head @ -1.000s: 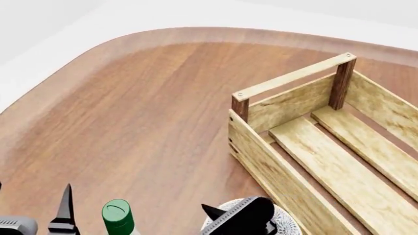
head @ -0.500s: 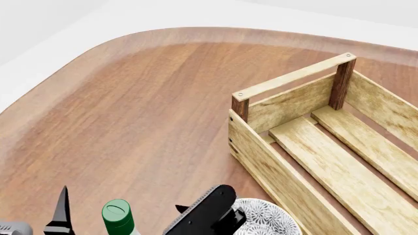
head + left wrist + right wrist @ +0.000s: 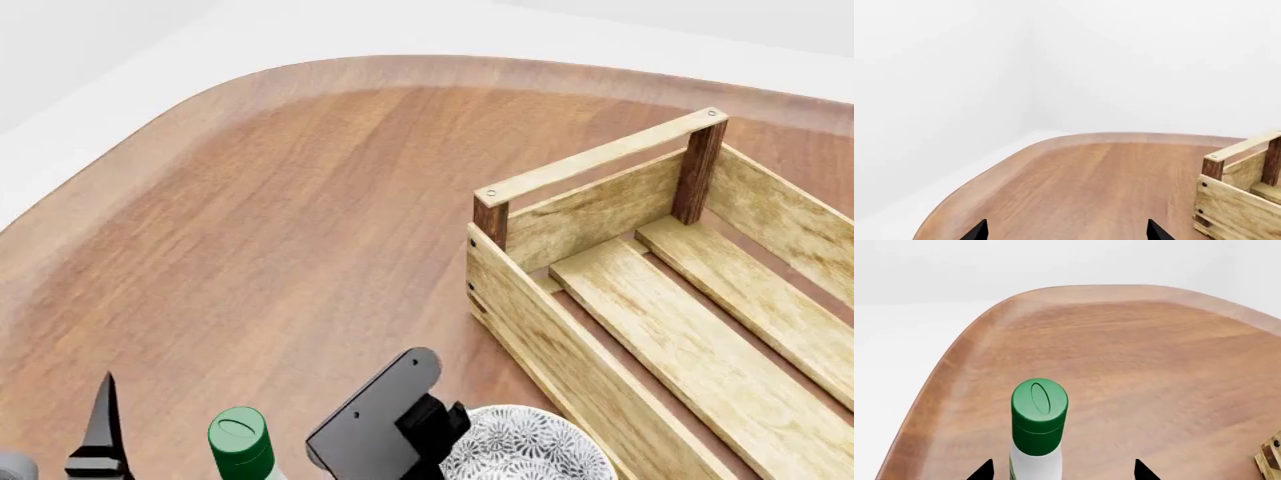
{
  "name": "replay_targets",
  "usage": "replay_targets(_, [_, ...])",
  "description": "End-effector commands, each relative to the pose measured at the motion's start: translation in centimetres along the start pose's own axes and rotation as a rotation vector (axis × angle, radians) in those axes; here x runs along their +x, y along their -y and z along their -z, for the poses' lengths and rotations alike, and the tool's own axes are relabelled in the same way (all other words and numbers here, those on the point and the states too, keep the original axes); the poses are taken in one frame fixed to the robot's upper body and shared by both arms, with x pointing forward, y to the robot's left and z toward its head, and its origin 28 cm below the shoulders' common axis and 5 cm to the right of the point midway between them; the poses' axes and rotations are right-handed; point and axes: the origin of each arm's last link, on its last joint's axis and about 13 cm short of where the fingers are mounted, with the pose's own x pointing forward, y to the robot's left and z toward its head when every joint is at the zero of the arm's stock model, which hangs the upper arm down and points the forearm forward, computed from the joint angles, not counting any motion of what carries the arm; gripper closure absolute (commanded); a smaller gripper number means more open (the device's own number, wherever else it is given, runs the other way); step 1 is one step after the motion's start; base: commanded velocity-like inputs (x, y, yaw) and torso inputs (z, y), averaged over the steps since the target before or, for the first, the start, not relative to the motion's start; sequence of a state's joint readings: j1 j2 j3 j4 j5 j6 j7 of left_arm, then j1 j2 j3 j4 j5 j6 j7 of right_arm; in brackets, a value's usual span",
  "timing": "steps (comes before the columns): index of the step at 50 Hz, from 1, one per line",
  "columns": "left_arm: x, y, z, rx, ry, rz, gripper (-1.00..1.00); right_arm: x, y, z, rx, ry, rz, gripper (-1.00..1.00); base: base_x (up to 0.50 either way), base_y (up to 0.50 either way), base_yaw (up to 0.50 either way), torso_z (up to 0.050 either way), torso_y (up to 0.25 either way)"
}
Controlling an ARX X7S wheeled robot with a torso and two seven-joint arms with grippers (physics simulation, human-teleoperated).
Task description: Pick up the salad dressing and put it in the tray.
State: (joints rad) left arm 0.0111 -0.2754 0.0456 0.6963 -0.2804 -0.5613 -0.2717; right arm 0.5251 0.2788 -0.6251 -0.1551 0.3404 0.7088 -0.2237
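The salad dressing [image 3: 240, 441], a slim whitish bottle with a green ribbed cap, stands upright at the near edge of the head view. In the right wrist view the bottle [image 3: 1038, 416] stands between the two spread fingertips of my right gripper [image 3: 1063, 471], a little off-centre; the gripper is open and not touching it. The right gripper's black body [image 3: 378, 423] shows just right of the bottle. My left gripper [image 3: 1066, 232] is open and empty over bare table; one of its fingers [image 3: 102, 428] shows left of the bottle. The tray [image 3: 534, 330], a light-wood slatted crate, stands to the right.
A white-grey floral bowl [image 3: 534, 448] sits at the near edge between the bottle and the crate, partly under my right gripper. The wooden table [image 3: 294, 230] has a rounded far-left corner. The crate's corner shows in the left wrist view [image 3: 1231, 192].
My right gripper has moved left from over the bowl towards the bottle and turned. My left gripper's finger has drifted slightly left. The bottle has not moved.
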Motion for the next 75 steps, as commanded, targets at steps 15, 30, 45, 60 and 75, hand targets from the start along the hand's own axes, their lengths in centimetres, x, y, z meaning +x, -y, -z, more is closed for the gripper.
replay_targets(15, [0.0,-1.7,-1.2,0.008,0.072,-0.118,-1.0,3.1,0.7,-0.8,0.007,0.012,-0.042,-1.0,0.0,0.0,0.0,0.0,0.0])
replay_targets(30, [-0.1,-2.1,-1.2,0.006,0.074,-0.128,-1.0,4.6,0.3,-1.4,-0.005,0.002,-0.057,-1.0,0.0,0.0,0.0,0.0,0.0])
replay_targets(45, [-0.1,-2.2,-1.1,0.003,0.076,-0.126,-1.0,6.4,0.3,0.3,0.003,-0.055,-0.061,-1.0,0.0,0.0,0.0,0.0,0.0])
replay_targets(60, [-0.2,-2.4,-1.0,-0.001,0.074,-0.126,-1.0,7.9,0.1,1.4,-0.011,-0.08,-0.064,-1.0,0.0,0.0,0.0,0.0,0.0])
replay_targets(75, [-0.2,-2.3,-1.0,0.003,0.074,-0.123,-1.0,6.9,0.1,0.6,-0.039,-0.048,-0.04,1.0,0.0,0.0,0.0,0.0,0.0])
